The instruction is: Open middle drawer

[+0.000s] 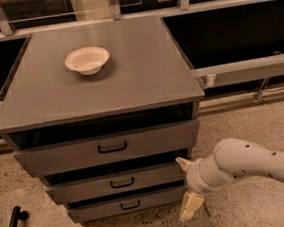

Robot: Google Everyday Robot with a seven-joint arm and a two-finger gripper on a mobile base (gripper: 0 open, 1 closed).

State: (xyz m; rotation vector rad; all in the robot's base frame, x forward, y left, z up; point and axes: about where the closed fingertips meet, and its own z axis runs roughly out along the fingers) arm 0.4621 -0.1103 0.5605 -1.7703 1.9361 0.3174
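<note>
Cabinet [128, 76] holds three drawers [110, 148], pincer [187, 185] beside middle drawer [116, 183]

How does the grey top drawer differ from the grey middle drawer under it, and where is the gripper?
The grey flat-fronted top drawer has a taller, wider front than the grey flat-fronted middle drawer. The top drawer's black bar handle is larger than the middle drawer's. The cream gripper, fingers open, is beside the middle drawer's right end, below the top drawer. Both have a dark gap above their fronts.
</note>
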